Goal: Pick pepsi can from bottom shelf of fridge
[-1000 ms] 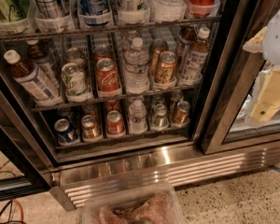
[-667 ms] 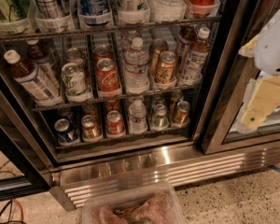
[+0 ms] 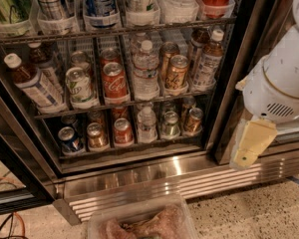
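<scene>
The fridge stands open in front of me, with a ribbed steel grille at its base. The pepsi can, blue with a silver top, stands at the far left front of the bottom shelf. To its right in the same row stand a gold-brown can, a red cola can, a small water bottle and two more cans. My gripper, cream-coloured below a white arm, hangs at the right in front of the black door post, outside the fridge and far right of the pepsi can.
The middle shelf holds bottles and cans, among them a red cola can. The black door post divides the fridge from its right section. A clear plastic tub sits at the bottom edge. The open door frame and cables are at lower left.
The arm and gripper have swung further into view from the right, moving left and down toward the fridge's lower part. The cans and bottles have not moved.
</scene>
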Available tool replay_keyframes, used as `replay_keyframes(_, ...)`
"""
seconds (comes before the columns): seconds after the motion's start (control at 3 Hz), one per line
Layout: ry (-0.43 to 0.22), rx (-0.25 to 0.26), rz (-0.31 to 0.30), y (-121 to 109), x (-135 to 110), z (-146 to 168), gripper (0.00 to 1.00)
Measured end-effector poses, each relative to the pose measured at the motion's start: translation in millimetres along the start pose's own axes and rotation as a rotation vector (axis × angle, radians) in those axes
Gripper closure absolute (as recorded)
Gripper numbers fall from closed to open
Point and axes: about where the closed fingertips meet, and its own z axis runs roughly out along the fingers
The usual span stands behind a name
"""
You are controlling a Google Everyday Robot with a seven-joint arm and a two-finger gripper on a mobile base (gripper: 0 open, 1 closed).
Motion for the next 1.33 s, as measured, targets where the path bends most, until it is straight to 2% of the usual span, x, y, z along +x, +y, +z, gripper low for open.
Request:
replay_keyframes(0.33, 0.000, 0.000, 0.000, 0.1, 0.0, 0.0, 0.00)
replay_keyframes(0.67, -0.022, -0.046, -0.002, 28.3, -5.9, 20.0, 0.00)
replay_keyframes(1.0, -0.079, -0.134, 0.005, 77.1, -30.1, 67.3, 0.00)
replay_keyframes(1.33, -0.122, -0.188, 0.009, 102.7, -52.2, 109.8, 0.00)
